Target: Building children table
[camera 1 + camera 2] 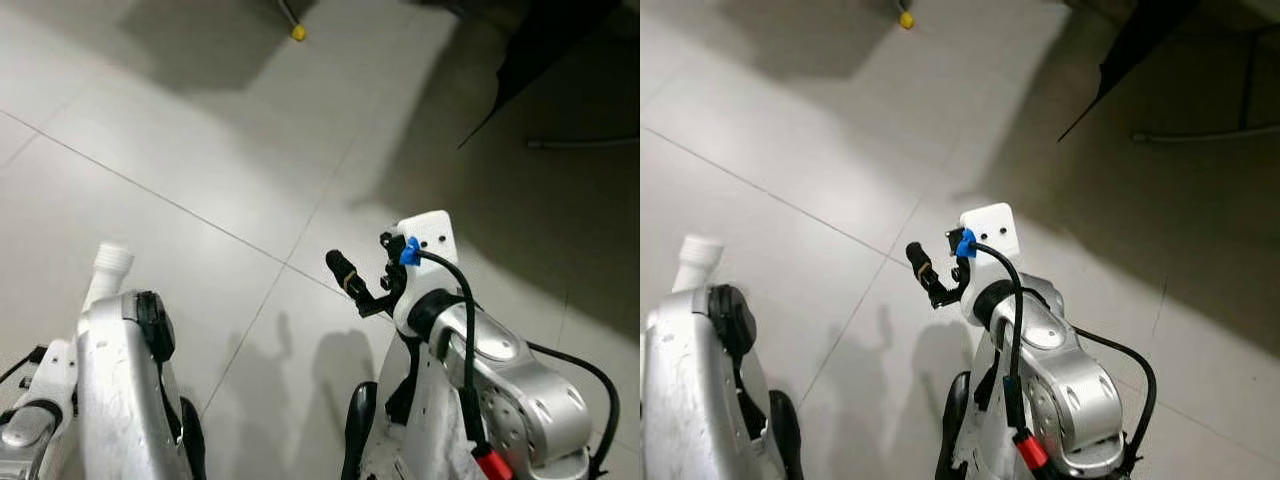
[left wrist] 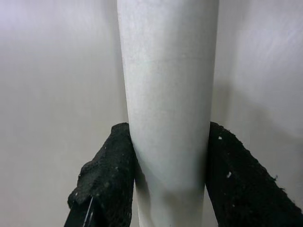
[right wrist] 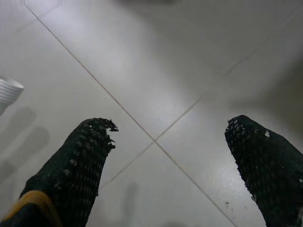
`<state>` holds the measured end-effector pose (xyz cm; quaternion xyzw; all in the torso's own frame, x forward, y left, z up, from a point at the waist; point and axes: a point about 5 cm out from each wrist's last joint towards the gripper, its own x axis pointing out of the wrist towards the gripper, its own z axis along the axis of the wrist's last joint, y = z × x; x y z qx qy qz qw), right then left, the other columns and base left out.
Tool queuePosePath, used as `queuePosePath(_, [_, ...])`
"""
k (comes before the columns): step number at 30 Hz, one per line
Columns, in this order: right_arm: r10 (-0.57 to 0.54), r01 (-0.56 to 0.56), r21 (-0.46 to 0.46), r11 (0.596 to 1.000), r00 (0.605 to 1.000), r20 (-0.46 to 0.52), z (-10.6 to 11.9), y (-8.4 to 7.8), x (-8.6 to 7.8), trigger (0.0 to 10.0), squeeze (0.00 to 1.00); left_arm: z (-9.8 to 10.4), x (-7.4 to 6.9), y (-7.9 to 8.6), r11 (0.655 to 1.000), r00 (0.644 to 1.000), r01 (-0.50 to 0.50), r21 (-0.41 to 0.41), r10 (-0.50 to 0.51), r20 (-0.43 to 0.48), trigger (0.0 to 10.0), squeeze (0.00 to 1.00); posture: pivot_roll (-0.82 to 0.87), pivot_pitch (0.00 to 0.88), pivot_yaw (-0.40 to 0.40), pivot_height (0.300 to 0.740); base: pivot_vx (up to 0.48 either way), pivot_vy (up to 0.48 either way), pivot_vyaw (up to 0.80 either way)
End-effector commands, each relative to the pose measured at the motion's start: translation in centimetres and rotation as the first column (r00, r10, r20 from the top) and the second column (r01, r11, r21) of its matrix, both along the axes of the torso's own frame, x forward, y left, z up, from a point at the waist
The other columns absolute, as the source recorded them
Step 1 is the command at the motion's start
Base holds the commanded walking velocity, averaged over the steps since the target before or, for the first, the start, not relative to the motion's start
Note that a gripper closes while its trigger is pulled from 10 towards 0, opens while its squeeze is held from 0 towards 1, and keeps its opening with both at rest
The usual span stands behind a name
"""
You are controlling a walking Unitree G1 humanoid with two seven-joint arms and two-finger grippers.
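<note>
The table leg [image 2: 168,118], a white tube, sat clamped between the left gripper's [image 2: 168,189] fingers above the floor [image 1: 250,150], right gripper [image 3: 175,156] spread empty; a slack grip could drop it.

table leg [image 2: 168,118] between left gripper [image 2: 170,184] fingers [image 2: 111,175], right gripper [image 3: 173,156] over tiled floor [image 1: 200,130]

White table leg [image 1: 108,272] by L arm [image 1: 125,390], tiled floor [image 1: 200,140].
</note>
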<state>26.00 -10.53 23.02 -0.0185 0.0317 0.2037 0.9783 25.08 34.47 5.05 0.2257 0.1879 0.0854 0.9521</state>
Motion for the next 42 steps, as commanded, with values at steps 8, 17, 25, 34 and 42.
queuePosePath(8, [0.002, -0.002, 0.008, 1.0, 1.0, -0.026, -1.5, 0.4, -0.2, 10.0, 0.0, 3.1, 0.3, 0.0, 0.993, 0.988, 0.111, 0.042, -0.115, 0.102, 10.0, 0.0, 0.0, 0.351, -0.106, 0.385, 0.0, 0.0, 0.0])
queuePosePath(17, [-0.002, 0.003, 0.019, 1.0, 1.0, -0.013, -2.1, 0.5, 0.3, 10.0, 0.0, 8.1, 2.2, -0.7, 0.967, 0.943, 0.176, 0.183, -0.219, 0.249, 10.0, 0.0, 0.03, 0.306, -0.1, 0.42, 0.0, 0.0, 0.0])
queuePosePath(25, [-0.024, 0.023, 0.028, 0.999, 1.0, 0.016, -2.2, 0.3, 0.9, 10.0, 0.0, 11.9, 3.1, -2.2, 0.949, 0.891, 0.199, 0.246, -0.28, 0.359, 10.0, 0.0, 0.04, 0.256, -0.093, 0.445, 0.0, 0.0, 0.0])
queuePosePath(34, [-0.042, 0.039, 0.048, 0.998, 0.998, 0.048, -2.1, 0.4, 1.4, 10.0, 0.0, 14.0, 3.8, -3.6, 0.933, 0.847, 0.222, 0.285, -0.329, 0.417, 10.0, 0.0, 0.05, 0.193, -0.085, 0.48, 0.0, 0.0, 0.0])
queuePosePath(42, [-0.059, 0.055, 0.055, 0.997, 0.995, 0.079, -1.9, -0.1, 1.6, 10.0, 0.0, 13.8, 3.3, -5.6, 0.922, 0.832, 0.277, 0.27, -0.371, 0.413, 10.0, 0.0, 0.05, 0.15, -0.076, 0.51, 0.0, 0.0, 0.0])
